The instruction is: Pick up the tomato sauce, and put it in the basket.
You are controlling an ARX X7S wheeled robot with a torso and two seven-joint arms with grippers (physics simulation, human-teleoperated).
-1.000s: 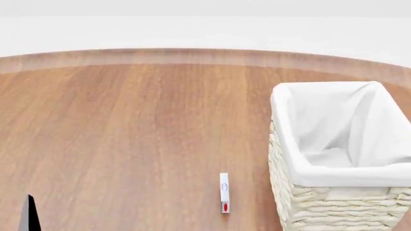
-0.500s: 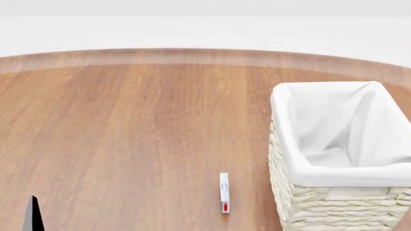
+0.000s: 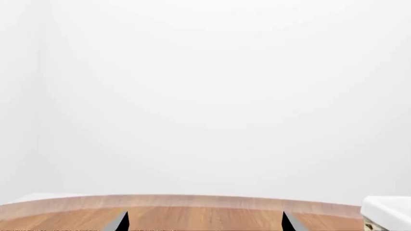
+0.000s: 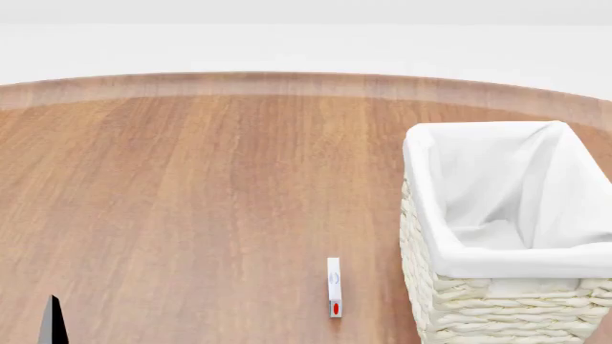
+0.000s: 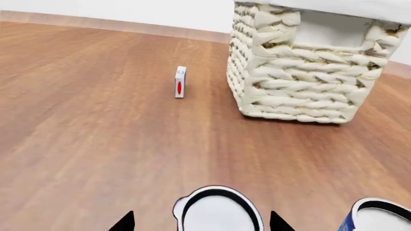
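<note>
Tomato sauce (image 5: 218,211), w/ only its silvery top seen below the wide-spread right gripper (image 5: 200,224), nearer than the basket (image 5: 301,72), is judged stiff, light-ish & slick-walled, so best taken mid-wall; left gripper (image 3: 205,225) is spread too, empty.

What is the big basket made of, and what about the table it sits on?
The basket looks woven from pale cream wicker: thick plaited strands show on its side. A white liner inside looks like soft cloth, since it folds and drapes over the rim. The table looks like smooth, reddish-brown wood, with long grain streaks; in a render, it could be only a wood pattern.
</note>
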